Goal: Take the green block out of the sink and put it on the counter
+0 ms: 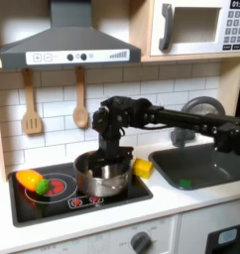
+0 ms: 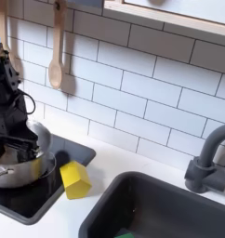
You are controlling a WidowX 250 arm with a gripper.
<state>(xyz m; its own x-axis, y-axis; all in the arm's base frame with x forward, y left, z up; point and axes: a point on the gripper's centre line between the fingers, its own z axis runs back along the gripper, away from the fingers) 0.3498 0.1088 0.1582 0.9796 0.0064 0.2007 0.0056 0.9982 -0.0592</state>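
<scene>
In the first exterior view my claw [image 1: 110, 159] is down inside the pot [image 1: 100, 177] on the stove; whether it is released or clenched I cannot tell, the tips lost against the pot's rim. The green block [image 1: 184, 183] lies in the sink [image 1: 203, 165], well off to the claw's right in the first exterior view, past the yellow block [image 1: 142, 167] on the table [image 1: 181, 203]. It looks light, stiff and smooth; I would pinch its flat sides.

In the second exterior view my claw [image 2: 19, 139] is a dark tangle inside the pot. A green sliver, probably the block, sits cut off at the bottom edge.
</scene>
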